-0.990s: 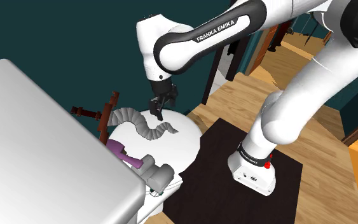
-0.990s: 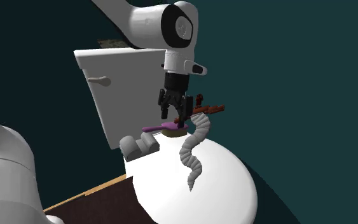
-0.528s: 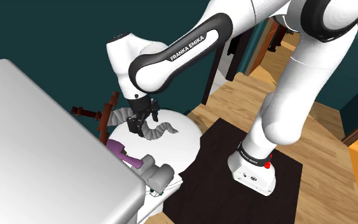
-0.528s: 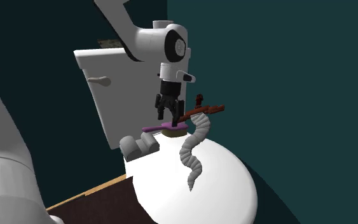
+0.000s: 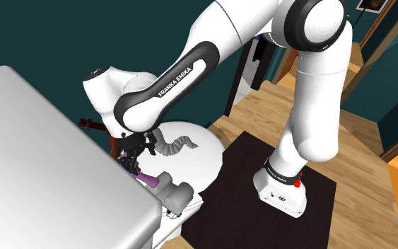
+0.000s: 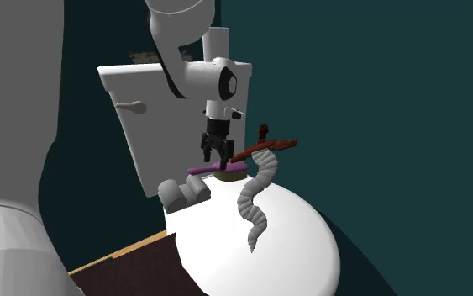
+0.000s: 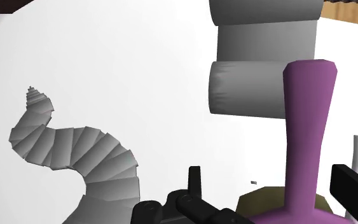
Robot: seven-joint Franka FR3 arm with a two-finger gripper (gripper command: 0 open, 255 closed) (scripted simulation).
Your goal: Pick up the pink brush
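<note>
Gripper [image 7: 273, 181] hangs wide open right over the purple-pink brush [image 7: 306, 121], lying flat on the toilet lid [image 6: 293, 244] just beside the grey spiral [image 7: 95, 153], fingers [image 7: 355, 191] straddling its handle untouched, apparently lined up so a squeeze catches it.

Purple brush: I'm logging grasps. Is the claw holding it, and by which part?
Nothing is held. The open black claw straddles the long-handled purple brush without touching it.
</note>
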